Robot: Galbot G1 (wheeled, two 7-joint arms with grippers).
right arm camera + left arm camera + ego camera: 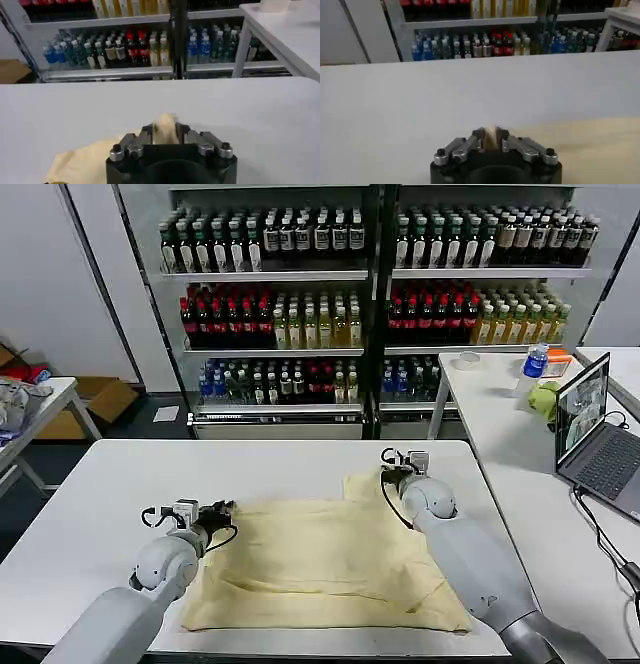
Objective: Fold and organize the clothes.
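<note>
Cream-yellow fabric, the T-shirt, lies spread on the white surface in front of the robot, as a broad, roughly rectangular shape with soft wrinkles. Its near hem runs along the surface's front edge; its far edge lies past midway across the surface.

The left gripper sits at the shirt's far left corner. In the left wrist view the left gripper has its jaws closed narrow on a thin edge of the shirt, with cloth visible between the fingertips. The right gripper sits at the far right corner, where a flap of cloth rises slightly. In the right wrist view the right gripper has its jaws closed on a small bunch of the shirt, which stands up between them.

Progress assessment: the task is at an early stage. The shirt appears flattened and both far corners are gripped, so a fold is set up but not yet made. A long crease is clearly visible across the shirt's near part. Remaining work, as judged: carry the gripped edge over toward the near hem, release, repeat folds as needed, and place the folded shirt neatly.
</note>
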